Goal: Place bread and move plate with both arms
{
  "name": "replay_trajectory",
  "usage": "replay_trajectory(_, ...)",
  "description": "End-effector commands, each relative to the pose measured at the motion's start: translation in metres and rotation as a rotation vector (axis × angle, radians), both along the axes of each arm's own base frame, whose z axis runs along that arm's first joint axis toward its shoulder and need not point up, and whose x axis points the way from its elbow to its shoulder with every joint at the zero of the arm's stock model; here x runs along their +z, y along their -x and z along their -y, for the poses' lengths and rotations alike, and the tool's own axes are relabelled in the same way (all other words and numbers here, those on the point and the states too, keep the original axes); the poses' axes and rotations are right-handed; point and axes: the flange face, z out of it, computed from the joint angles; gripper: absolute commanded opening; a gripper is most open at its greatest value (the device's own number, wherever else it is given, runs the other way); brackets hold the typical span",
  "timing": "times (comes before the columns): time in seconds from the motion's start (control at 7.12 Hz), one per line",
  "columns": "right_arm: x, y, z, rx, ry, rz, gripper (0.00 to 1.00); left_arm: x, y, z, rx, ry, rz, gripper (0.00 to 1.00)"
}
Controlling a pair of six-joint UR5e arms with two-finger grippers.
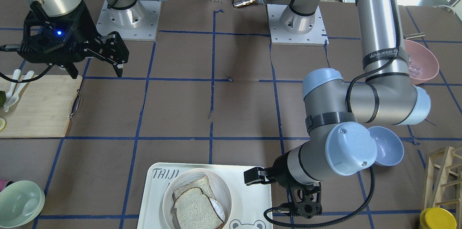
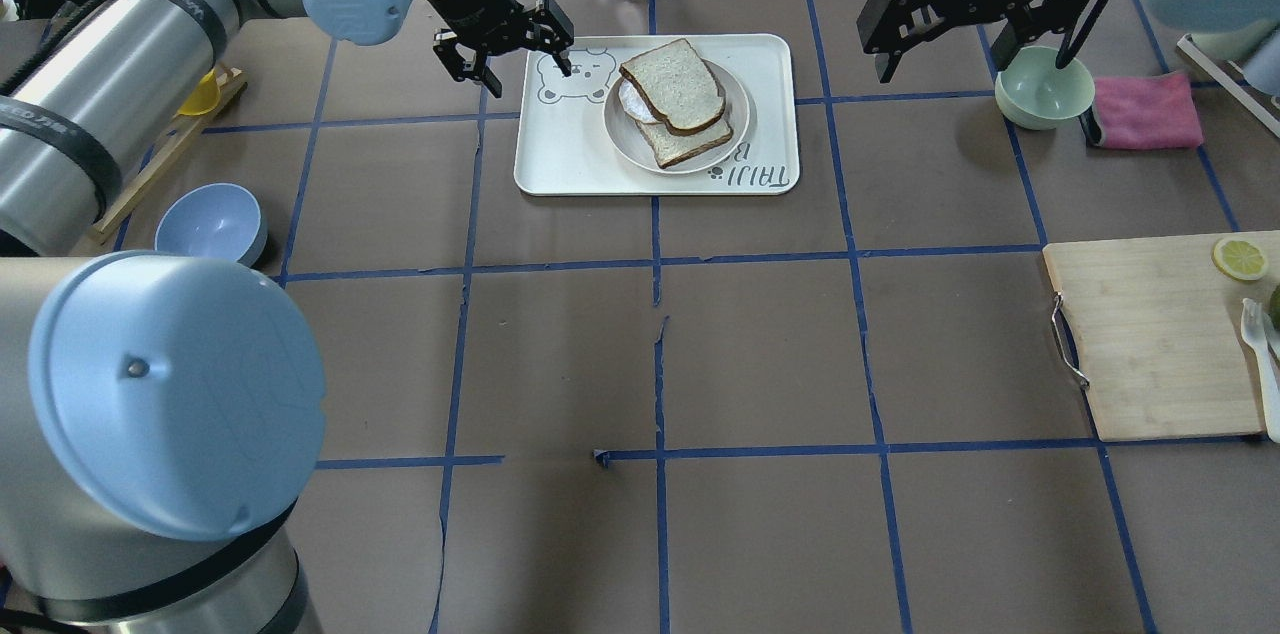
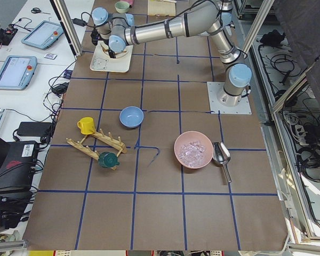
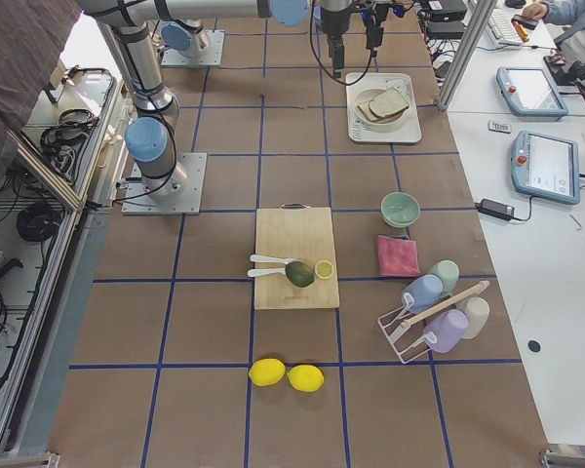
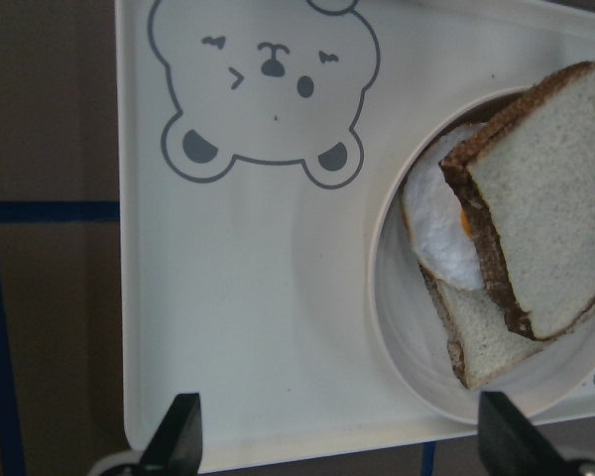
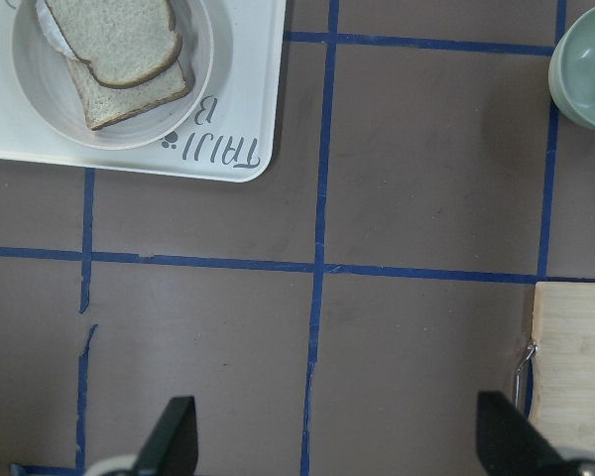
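The bread (image 2: 675,84), a pale slice with a dark-brown crust, lies on top of a fried egg (image 5: 441,238) and a tanner slice (image 2: 685,142) in the round cream plate (image 2: 742,104). The plate stands on the TAIJI BEAR tray (image 2: 560,164). My left gripper (image 2: 525,74) is open and empty, above the tray's bear-print end, beside the plate; it also shows in the left wrist view (image 5: 342,436). My right gripper (image 2: 975,64) is open and empty, held high to the right of the tray. The right wrist view shows the bread (image 6: 109,25) and the plate (image 6: 203,59) at its top left.
A pale green bowl (image 2: 1040,89) and a pink cloth (image 2: 1145,109) lie under and beside the right gripper. A wooden cutting board (image 2: 1150,344) with a lemon slice is at the right. A blue bowl (image 2: 210,224) sits at the left.
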Motion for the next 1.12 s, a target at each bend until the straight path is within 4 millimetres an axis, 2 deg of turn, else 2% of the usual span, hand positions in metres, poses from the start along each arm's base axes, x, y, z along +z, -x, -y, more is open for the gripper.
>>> replay_trajectory(0.0, 0.000, 0.000, 0.000, 0.002, 0.000, -0.001, 1.00, 0.083, -0.020, -0.043, 0.005, -0.006, 0.121, 1.00)
replay_trajectory(0.14, 0.000, 0.001, 0.000, 0.002, 0.000, -0.001, 1.00, 0.114, -0.021, -0.065, 0.006, -0.013, 0.123, 1.00)
replay_trajectory(0.42, 0.002, 0.000, 0.000, 0.008, 0.003, -0.003, 1.00, 0.162, -0.056, -0.114, 0.038, -0.054, 0.165, 1.00)
replay_trajectory(0.56, 0.006, 0.001, 0.001, 0.009, 0.014, -0.005, 1.00, 0.173, -0.061, -0.137, 0.049, -0.049, 0.174, 1.00)
replay_trajectory(0.84, 0.003, 0.000, 0.000, 0.014, 0.009, 0.001, 1.00, 0.159, -0.065, -0.189, 0.048, -0.078, 0.245, 1.00)
replay_trajectory(0.98, 0.003, -0.001, 0.000, 0.015, 0.008, 0.004, 1.00, 0.157, -0.064, -0.206, 0.040, -0.055, 0.245, 1.00)
